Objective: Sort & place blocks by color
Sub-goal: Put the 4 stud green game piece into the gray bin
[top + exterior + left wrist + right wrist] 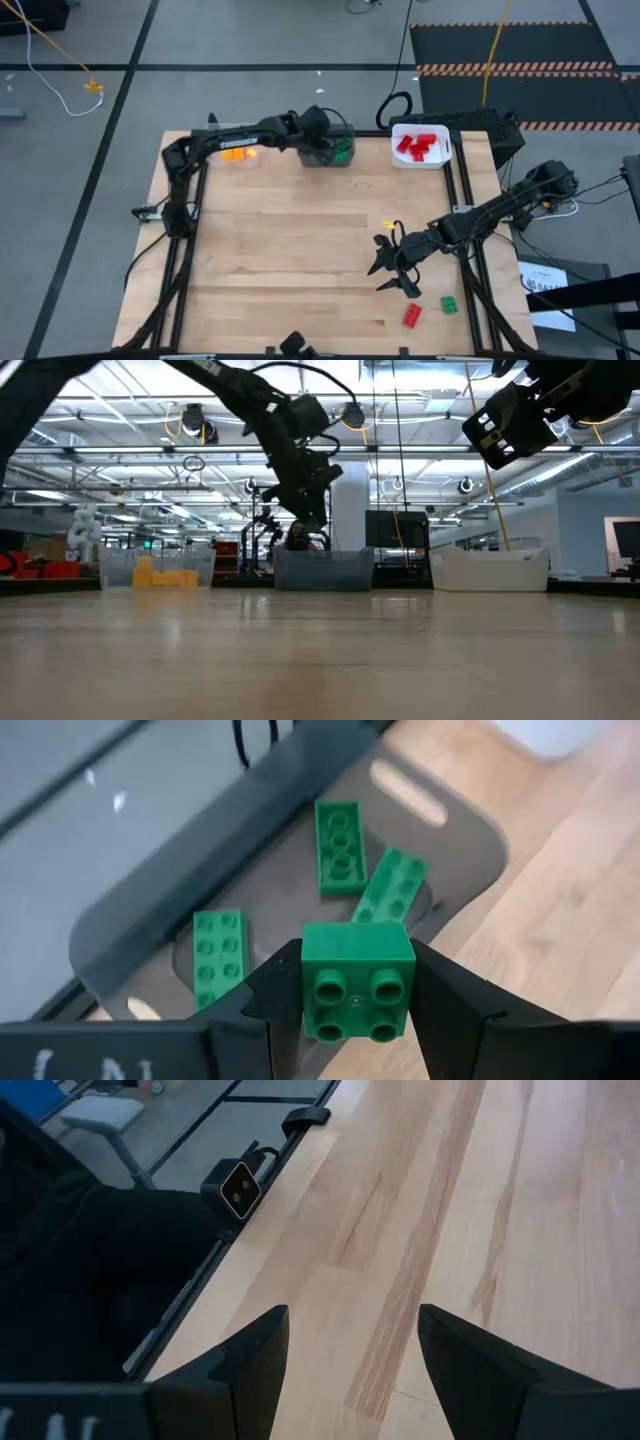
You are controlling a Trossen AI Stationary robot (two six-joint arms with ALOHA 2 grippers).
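My left gripper [335, 140] hangs over the dark grey bin [327, 158] at the table's far edge, shut on a small green block [358, 982]. Three more green blocks [340, 845] lie flat on the floor of that bin. My right gripper [395, 265] stands open above the bare wood at the near right, with nothing between its fingers [250, 1355]. On the table near it lie a red block and a green block. My left gripper pinches the green block by two opposite side faces [308, 982] between its two fingers [275, 995]. The fingers slant downward over the bin. The block's studded face is turned back toward the wrist. The block hangs clear above the bin's floor.
A clear bin [237, 153] with orange-yellow blocks stands left of the dark grey one, and a white bin [420, 145] with red blocks stands to its right, all along the far edge. Bare wood [290, 250] stretches across the middle of the table.
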